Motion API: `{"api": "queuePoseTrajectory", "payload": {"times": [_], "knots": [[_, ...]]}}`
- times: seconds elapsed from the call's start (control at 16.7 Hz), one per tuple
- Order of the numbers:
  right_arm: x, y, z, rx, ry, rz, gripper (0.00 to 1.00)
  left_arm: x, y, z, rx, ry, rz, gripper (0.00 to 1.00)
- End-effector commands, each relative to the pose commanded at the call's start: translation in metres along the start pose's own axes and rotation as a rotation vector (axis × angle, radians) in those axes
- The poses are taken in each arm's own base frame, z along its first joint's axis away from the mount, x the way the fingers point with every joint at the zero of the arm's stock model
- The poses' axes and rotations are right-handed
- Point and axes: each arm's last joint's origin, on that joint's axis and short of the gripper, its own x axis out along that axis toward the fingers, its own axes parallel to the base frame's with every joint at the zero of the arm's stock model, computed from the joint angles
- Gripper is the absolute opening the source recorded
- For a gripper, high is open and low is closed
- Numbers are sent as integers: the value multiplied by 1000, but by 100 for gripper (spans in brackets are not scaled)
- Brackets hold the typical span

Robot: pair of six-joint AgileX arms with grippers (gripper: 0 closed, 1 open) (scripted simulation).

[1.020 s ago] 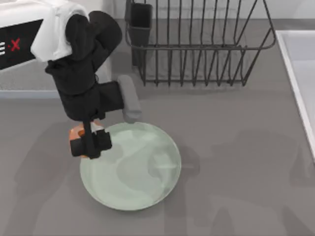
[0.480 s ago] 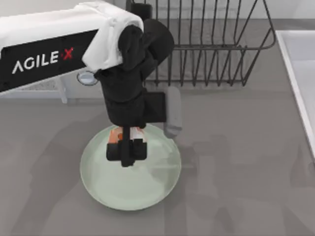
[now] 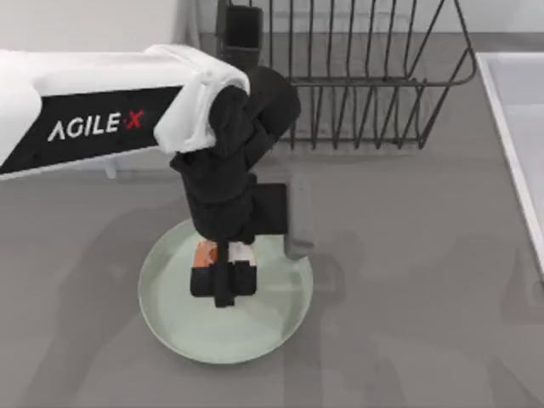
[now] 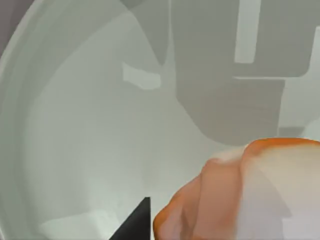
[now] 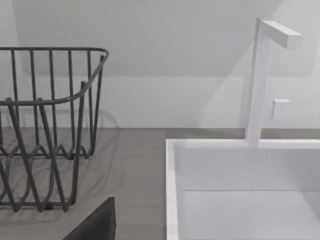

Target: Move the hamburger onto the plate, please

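Progress: the small rounded orange-tan hamburger with white and red patches [image 3: 223, 252] hung over the middle of the large round glossy mint-green plate [image 3: 170, 323], carried there but, by the look of it, not yet set down. Release and withdrawal remained.

Left gripper [image 3: 222, 281]: positioned above the plate's centre, its fingers drawn in and pinching the hamburger [image 4: 250, 195]. In the left wrist view the plate's [image 4: 75, 125] glossy floor lay close beneath the load; whether the two touched could not be told.

Right arm: parked off toward the white sink [image 5: 240, 200] and the dark wire dish rack [image 5: 45, 130]; finger state could not be told.

Grey tabletop [image 3: 408, 272]: carried the plate.
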Motion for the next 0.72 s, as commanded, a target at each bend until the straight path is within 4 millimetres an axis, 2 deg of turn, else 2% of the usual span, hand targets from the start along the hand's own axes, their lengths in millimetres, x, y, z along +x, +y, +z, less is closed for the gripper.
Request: {"api": "queuePoseTrajectory", "payload": {"times": [0.3,0.72], "knots": [[0,0,0,0,0,0,100,6,0,-1,-1,5,-7,0],[0,0,0,0,0,0,100,6,0,-1,-1,5,-7,53]]}}
